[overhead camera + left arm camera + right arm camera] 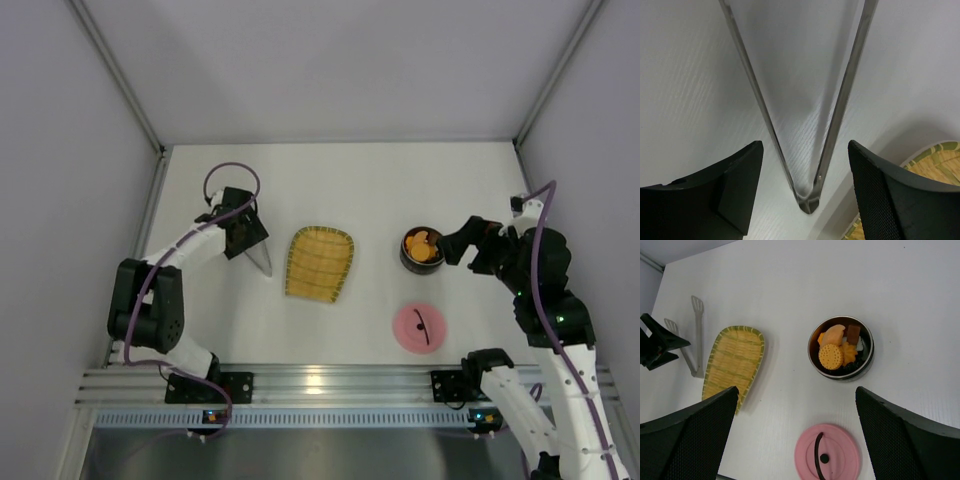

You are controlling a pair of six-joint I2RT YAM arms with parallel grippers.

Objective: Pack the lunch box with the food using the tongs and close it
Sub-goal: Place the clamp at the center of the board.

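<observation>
The packing looks done. The food (831, 356) sits heaped in the lunch box (870, 357), and no piece shows on the tray (732, 362) or loose on the desk (360, 190). The tongs (808, 200) lie flat on the desk just left of the tray. Their hinge end is between my left fingers (715, 195), which stand apart with a gap on each side and grip nothing. What is left, I judge, is closing: the lid (842, 452) lies handle-up on the desk, near the box but apart from it. My right fingers (910, 440) hang spread wide and empty above the box and the lid. My left wrist view cuts off the tong tips, and from above my left arm covers most of the tongs. I cannot tell what lies under the top layer of food.
</observation>
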